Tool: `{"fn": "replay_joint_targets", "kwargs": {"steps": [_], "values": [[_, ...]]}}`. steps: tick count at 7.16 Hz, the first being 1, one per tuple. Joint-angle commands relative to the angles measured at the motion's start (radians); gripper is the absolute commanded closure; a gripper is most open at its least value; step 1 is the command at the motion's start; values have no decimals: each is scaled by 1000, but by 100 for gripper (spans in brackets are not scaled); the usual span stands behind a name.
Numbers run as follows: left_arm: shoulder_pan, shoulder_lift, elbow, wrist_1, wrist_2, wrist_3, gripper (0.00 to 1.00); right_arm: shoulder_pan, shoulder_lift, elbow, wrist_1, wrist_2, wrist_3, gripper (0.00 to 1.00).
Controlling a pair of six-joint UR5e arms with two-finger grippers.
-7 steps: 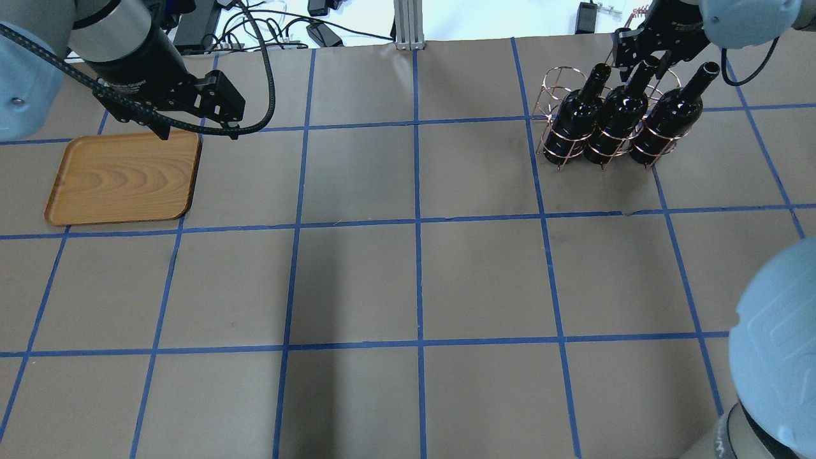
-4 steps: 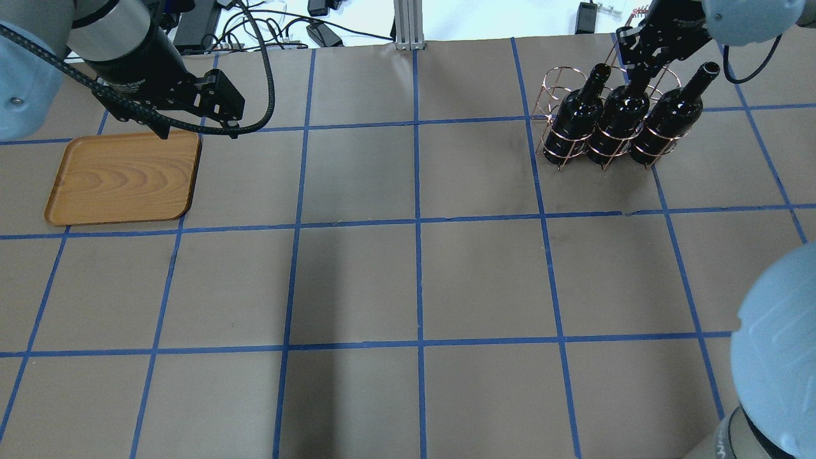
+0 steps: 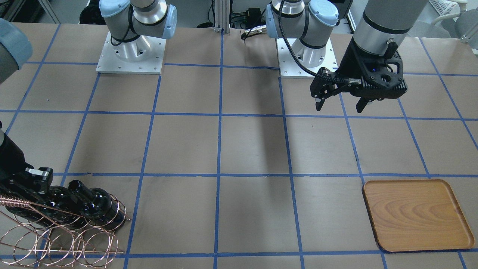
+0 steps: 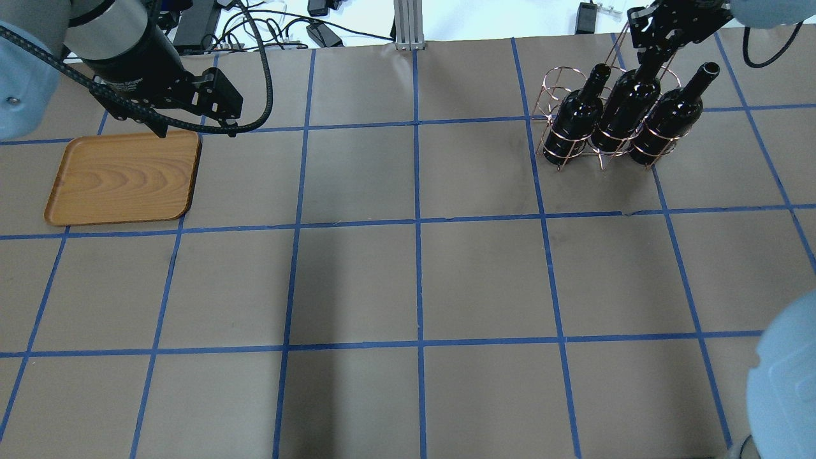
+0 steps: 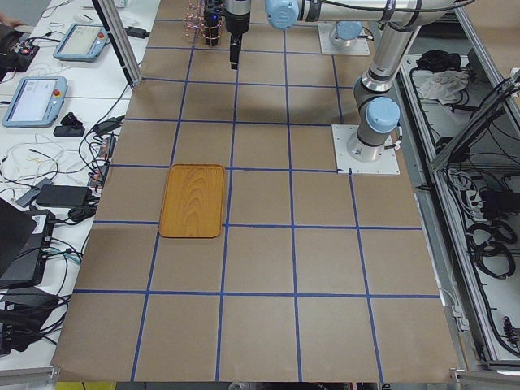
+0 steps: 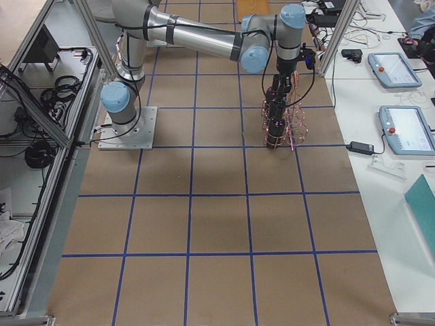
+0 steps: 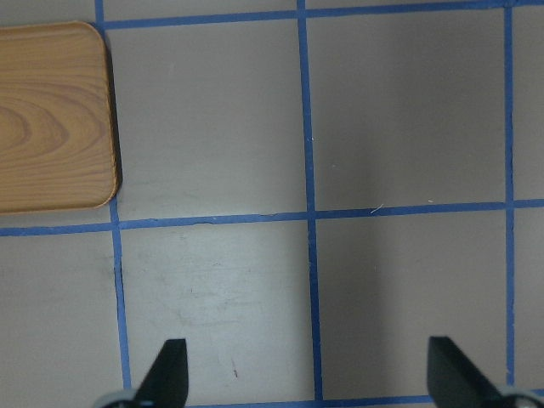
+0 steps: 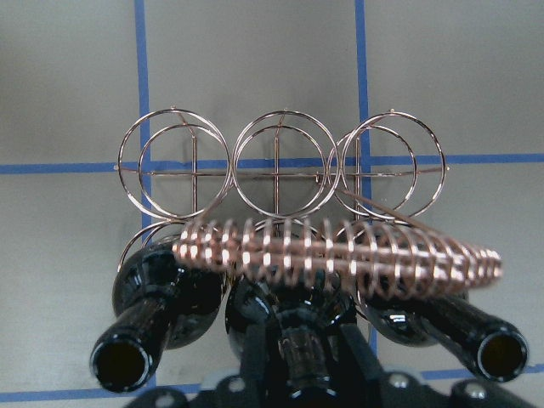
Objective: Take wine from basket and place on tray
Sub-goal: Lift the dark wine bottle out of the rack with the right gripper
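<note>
Three near-black wine bottles stand in the copper wire basket (image 4: 553,84) at the far right. My right gripper (image 4: 651,52) is shut on the neck of the middle bottle (image 4: 628,99), which sits higher than the left bottle (image 4: 577,115) and the right bottle (image 4: 669,111). In the right wrist view the fingers (image 8: 255,361) flank that neck (image 8: 297,353) below the basket's coiled handle (image 8: 340,255). The wooden tray (image 4: 121,178) lies at the far left. My left gripper (image 4: 197,132) hangs open and empty over bare table to the right of the tray; its view shows the tray (image 7: 47,119).
Brown paper with a blue tape grid covers the table (image 4: 414,280). Cables and power bricks (image 4: 319,32) lie beyond the far edge by a metal post (image 4: 405,22). The basket's empty back loops (image 8: 280,161) face away from the bottles.
My right gripper has moved up and away with the middle bottle's neck, and that bottle has risen in the basket. The left arm has hardly moved.
</note>
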Motion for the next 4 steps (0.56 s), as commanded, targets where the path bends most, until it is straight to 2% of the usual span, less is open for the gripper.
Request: {"fn": "replay_joint_targets", "kwargs": {"steps": [1,4], "values": [[3,-1,8,0,5,-1,0,7,-75,-17,74,0,1,76],[5,-7,5,28,7,-1,0,39,-170,0,213,-20,35,76]]}}
